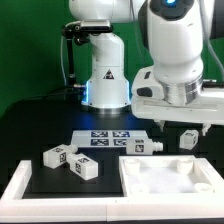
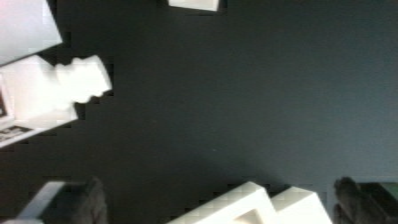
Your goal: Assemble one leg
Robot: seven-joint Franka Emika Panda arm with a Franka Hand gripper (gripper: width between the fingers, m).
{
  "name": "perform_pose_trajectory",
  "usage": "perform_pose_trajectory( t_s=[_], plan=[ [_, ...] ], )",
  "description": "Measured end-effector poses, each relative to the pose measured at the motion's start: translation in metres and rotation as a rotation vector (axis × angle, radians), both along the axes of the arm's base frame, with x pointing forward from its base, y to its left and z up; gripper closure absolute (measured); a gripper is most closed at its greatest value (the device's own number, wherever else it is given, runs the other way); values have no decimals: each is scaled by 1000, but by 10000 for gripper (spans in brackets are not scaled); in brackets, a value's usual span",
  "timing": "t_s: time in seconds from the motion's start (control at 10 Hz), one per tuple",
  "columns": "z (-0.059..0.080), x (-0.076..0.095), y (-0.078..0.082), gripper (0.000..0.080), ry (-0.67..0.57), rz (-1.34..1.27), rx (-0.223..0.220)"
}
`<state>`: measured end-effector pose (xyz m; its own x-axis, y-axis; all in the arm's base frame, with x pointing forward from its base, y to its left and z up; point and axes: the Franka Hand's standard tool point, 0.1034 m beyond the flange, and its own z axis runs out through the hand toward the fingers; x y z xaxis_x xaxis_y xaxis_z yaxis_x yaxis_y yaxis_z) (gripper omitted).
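Note:
My gripper (image 1: 184, 126) hangs over the table's right side, open and empty. In the wrist view its two dark fingers (image 2: 64, 202) stand far apart at the picture's edge, gripper (image 2: 214, 206). A white notched part (image 2: 270, 204) shows between them, below, untouched. A small white leg (image 1: 188, 138) lies just under the gripper. Another leg (image 1: 140, 146) lies by the marker board. Two more legs (image 1: 55, 155) (image 1: 84, 169) lie at the exterior view's left. The big white tabletop (image 1: 170, 182) lies at the front right.
The marker board (image 1: 105, 138) lies in the middle at the back. The robot base (image 1: 105, 80) stands behind it. A white wall (image 1: 20, 182) borders the front left. In the wrist view a white tagged part (image 2: 45, 88) and another white piece (image 2: 196, 5) show.

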<state>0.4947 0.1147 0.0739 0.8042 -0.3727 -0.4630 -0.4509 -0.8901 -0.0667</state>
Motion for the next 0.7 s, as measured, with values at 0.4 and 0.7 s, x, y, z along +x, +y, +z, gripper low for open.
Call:
perform_pose_trajectory(
  t_s=[0.4, 0.7],
  plan=[
    [-7, -21, 9, 150, 89, -96, 54],
    [-19, -43, 18, 150, 185, -77, 75]
  ],
)
